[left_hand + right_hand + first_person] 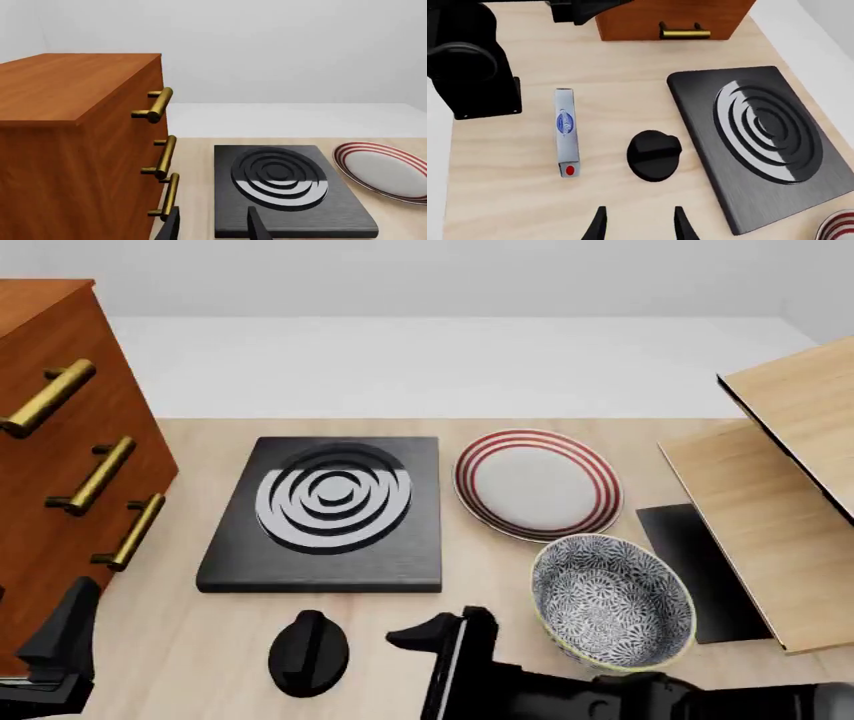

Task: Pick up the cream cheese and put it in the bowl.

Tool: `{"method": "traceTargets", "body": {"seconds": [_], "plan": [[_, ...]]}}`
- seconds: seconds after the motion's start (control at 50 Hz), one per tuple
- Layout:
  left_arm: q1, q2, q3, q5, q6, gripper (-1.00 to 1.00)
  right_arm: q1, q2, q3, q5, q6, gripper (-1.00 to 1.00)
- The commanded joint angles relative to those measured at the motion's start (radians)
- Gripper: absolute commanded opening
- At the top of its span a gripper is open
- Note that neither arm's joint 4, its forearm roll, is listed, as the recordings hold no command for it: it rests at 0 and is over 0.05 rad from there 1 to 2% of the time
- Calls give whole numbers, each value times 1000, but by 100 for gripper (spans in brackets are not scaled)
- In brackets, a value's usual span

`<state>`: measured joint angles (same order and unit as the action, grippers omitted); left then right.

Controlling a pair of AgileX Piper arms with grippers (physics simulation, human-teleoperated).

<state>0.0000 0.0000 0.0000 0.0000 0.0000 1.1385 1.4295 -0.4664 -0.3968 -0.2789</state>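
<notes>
The cream cheese point(566, 131) is a pale blue-white box with a dark blue oval logo. It lies on the wooden table, seen only in the right wrist view, and is out of the front view. My right gripper point(640, 226) is open and empty, with a black knob point(655, 154) ahead of it. The bowl point(611, 602), with its blue-grey floral pattern, stands empty at the front right of the table, beside my right arm point(447, 650). My left gripper point(213, 229) is open and empty, between the cabinet and the stove plate.
A wooden cabinet with brass handles point(54, 470) stands at the left. A black stove plate point(334, 510) lies mid-table, with the knob point(308, 650) in front of it. A white plate with red rings point(538, 483) lies behind the bowl. A wooden rack point(787, 490) stands at the right.
</notes>
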Motion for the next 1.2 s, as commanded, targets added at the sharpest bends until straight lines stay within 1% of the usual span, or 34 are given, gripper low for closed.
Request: {"method": "traceTargets", "body": {"seconds": [0.02,0.12,0.22,0.4,0.52,0.88,1.2], "plan": [[0,0,0,0,0,100,84,141,-87,-22,3,100],[0,0,0,0,0,100,100,174,-120,-20,4,100],[0,0,0,0,0,100,140,230,-167,-30,25,100],[0,0,0,0,0,100,184,319,-227,-42,55,100],[0,0,0,0,0,100,191,347,-246,-44,61,100],[0,0,0,0,0,100,235,438,-312,-52,104,100],[0,0,0,0,0,100,230,494,-329,-79,129,100]]}}
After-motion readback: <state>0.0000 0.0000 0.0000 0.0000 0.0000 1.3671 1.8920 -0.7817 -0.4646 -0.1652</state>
